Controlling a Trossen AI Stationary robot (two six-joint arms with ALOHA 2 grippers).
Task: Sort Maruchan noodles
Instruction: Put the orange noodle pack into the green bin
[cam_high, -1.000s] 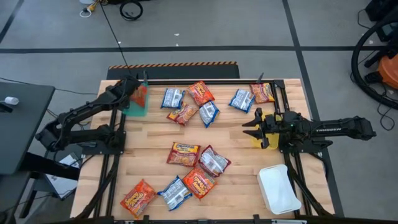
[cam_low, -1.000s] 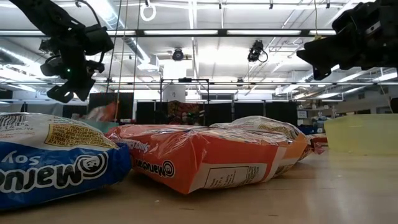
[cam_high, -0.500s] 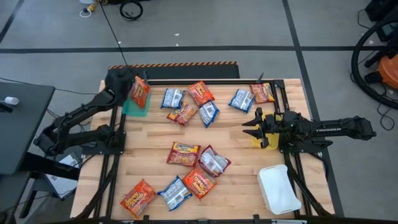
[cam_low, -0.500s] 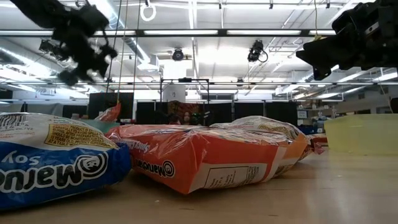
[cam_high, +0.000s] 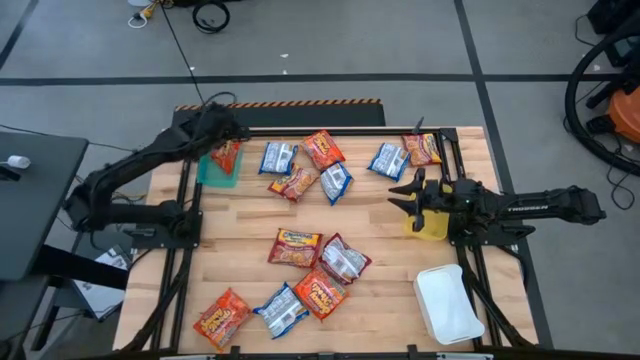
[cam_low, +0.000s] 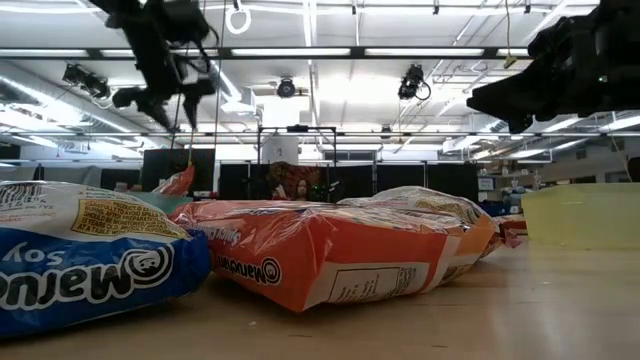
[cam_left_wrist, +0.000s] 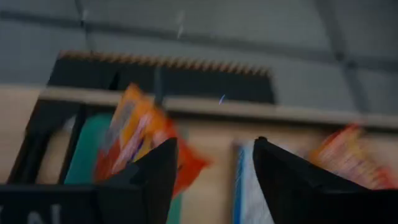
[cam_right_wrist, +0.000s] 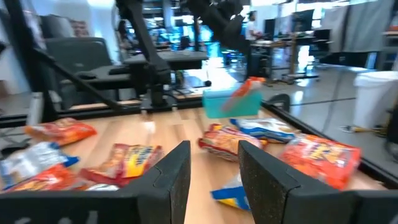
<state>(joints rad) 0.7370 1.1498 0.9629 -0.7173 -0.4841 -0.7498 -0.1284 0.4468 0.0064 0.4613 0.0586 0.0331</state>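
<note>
Lying scattered across the wooden table (cam_high: 240, 215) between the teal bin (cam_high: 213, 172) and the white bin (cam_high: 448, 305), the Maruchan noodles (cam_high: 296, 246) are looking light, crinkly and slippery, best pinched across a flat packet's short edge, with one orange packet (cam_high: 227, 155) leaning in the teal bin. Hovering empty and parted above that bin, the left gripper (cam_high: 226, 128), and waiting spread over the yellow bin (cam_high: 430, 225), the right gripper (cam_high: 402, 197). Reading "Maruchan" and "Soy" upside down on the nearest blue packet (cam_low: 90, 265) in the low view.

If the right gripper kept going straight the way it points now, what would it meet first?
The right gripper, open and raised above the table, points toward the left side. At its present height the way looks free. The nearest thing under that line is the blue-and-white packet, though depth is unclear.
</note>
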